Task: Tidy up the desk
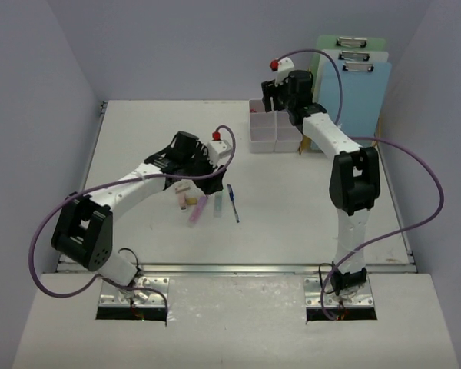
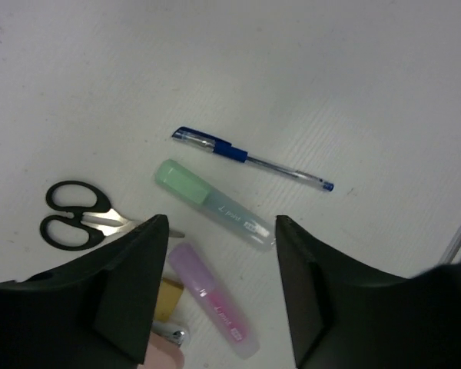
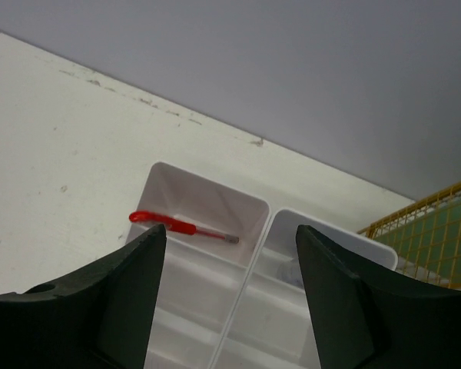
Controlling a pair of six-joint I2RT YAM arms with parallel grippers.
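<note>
Over the table (image 1: 292, 207), filling the top view's middle, the left end effector (image 2: 220, 231) gapes above the pink highlighter (image 2: 211, 300) (nothing gripped); the right end effector (image 3: 230, 238), jaws wide, hovers above the organizer (image 3: 207, 192) at 1 o'clock.

The desk (image 1: 138, 138) is a flat, matte white tabletop, metal rail (image 1: 238, 267) along its near edge

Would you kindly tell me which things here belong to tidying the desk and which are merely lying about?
Job in hand: desk, blue pen, green highlighter, pink highlighter, scissors, red pen, organizer box.
Lying about: clipboards, gold wire rack.
</note>
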